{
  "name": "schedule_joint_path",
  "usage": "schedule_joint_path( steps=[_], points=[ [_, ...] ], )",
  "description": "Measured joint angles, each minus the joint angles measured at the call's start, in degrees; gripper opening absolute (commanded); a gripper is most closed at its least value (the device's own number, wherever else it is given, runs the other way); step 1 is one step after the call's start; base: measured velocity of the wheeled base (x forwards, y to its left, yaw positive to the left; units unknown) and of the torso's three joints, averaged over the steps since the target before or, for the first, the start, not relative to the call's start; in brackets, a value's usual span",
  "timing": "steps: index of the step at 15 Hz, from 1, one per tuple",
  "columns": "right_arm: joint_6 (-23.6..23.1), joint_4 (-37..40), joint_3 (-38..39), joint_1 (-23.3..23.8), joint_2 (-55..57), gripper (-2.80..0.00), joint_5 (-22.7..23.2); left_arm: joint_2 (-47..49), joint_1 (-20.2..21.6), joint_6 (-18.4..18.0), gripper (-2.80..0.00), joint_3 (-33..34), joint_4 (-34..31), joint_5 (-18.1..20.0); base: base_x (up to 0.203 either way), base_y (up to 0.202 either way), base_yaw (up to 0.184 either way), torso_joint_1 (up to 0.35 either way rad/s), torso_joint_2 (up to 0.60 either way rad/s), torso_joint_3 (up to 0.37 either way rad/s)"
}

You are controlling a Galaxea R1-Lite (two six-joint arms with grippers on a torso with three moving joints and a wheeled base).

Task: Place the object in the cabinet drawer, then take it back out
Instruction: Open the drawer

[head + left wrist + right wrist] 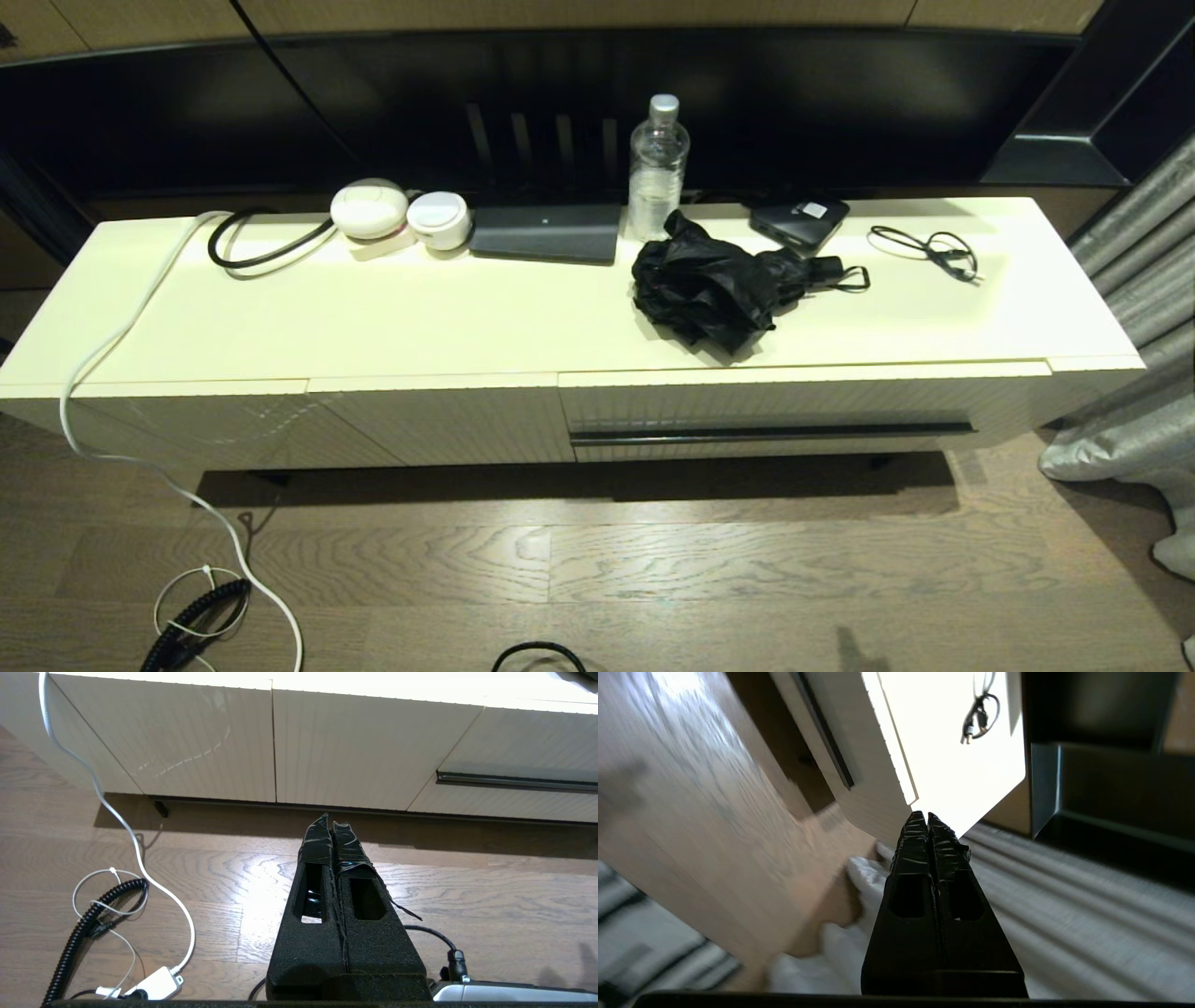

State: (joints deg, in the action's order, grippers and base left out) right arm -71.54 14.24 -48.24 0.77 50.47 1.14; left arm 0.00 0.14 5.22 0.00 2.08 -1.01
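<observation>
Closed tight with nothing between its jaws, the left gripper hangs high over the floor, the ribbed cabinet doors straight ahead of its tips and the cabinet drawer off to one side. Only its own camera shows the right gripper, likewise pinched shut and empty, with the cabinet's corner and the grey curtain just beyond its tips. The left wrist camera catches only an edge of the black compact umbrella, which the head view shows lying on the cabinet top above the shut drawer, near a water bottle.

My head camera looked down from above on the cabinet and the floor near it. My left wrist camera sat high above the floor, facing the cabinet's front. My right wrist camera, rolled sideways, faced the cabinet's right end. All three shared the drawer.
</observation>
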Motion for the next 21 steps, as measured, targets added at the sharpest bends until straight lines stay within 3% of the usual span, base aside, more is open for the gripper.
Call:
schedule_joint_path(
  steps=[2, 4, 7, 9, 11, 14, 17, 21],
  points=[
    [-6.4, -7.4, 3.5, -0.5, 3.3, -2.8, -1.5, 0.0, 0.0, 0.0, -2.8, 0.0, 0.0, 0.0, 0.0, 0.0, 0.0, 0.0, 0.0, 0.0],
    [-9.8, -17.2, 6.0, -1.1, 7.3, -2.8, -2.6, 0.0, 0.0, 0.0, -2.8, 0.0, 0.0, 0.0, 0.0, 0.0, 0.0, 0.0, 0.0, 0.0],
    [-12.5, -29.7, 7.3, -3.3, 15.1, -2.8, -3.9, 0.0, 0.0, 0.0, -2.8, 0.0, 0.0, 0.0, 0.0, 0.0, 0.0, 0.0, 0.0, 0.0],
    [-12.5, -36.3, 7.8, -6.9, 20.5, -2.8, -7.4, 0.0, 0.0, 0.0, -2.8, 0.0, 0.0, 0.0, 0.0, 0.0, 0.0, 0.0, 0.0, 0.0],
    [-9.5, -39.4, 8.0, -10.9, 24.3, -2.8, -11.2, 0.0, 0.0, 0.0, -2.8, 0.0, 0.0, 0.0, 0.0, 0.0, 0.0, 0.0, 0.0, 0.0],
    [-2.4, -37.7, 8.1, -15.4, 28.2, -2.8, -15.3, 0.0, 0.0, 0.0, -2.8, 0.0, 0.0, 0.0, 0.0, 0.0, 0.0, 0.0, 0.0, 0.0],
    [4.2, -37.0, 8.4, -17.3, 30.6, -2.8, -16.3, 0.0, 0.0, 0.0, -2.8, 0.0, 0.0, 0.0, 0.0, 0.0, 0.0, 0.0, 0.0, 0.0],
    [6.7, -35.7, 9.7, -17.8, 32.1, -2.8, -16.2, 0.0, 0.0, 0.0, -2.8, 0.0, 0.0, 0.0, 0.0, 0.0, 0.0, 0.0, 0.0, 0.0]
  ],
)
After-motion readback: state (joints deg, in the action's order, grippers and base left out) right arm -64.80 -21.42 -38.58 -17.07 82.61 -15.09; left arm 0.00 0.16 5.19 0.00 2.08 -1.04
